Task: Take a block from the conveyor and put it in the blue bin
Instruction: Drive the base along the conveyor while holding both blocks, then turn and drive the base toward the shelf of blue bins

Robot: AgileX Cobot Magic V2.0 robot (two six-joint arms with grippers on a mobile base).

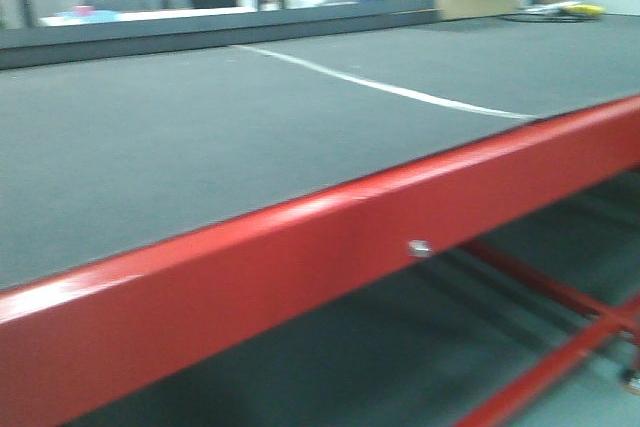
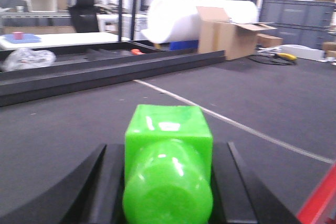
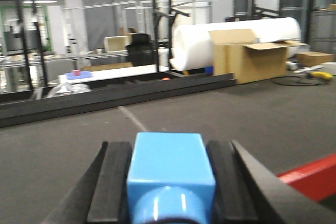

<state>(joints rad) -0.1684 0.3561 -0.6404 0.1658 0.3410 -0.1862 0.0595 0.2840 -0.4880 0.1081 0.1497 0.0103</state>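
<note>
A green block (image 2: 168, 156) sits nearest the lens, grasped by the left jaws, whose black pads (image 2: 111, 182) press against both its sides. It is held over the conveyor (image 1: 200, 137), close to the red frame rail (image 1: 300, 267) along the conveyor's near edge. The right jaws are likewise clenched on a blue block (image 3: 170, 174), also over the conveyor by that near edge. A thin white line (image 1: 400, 90) slants across the conveyor's dark grey belt. A dark raised rail (image 2: 105, 72) runs along the conveyor's far edge. Beyond the conveyor stand an open cardboard box (image 2: 231, 35) and a large white roll (image 2: 178, 17).
</note>
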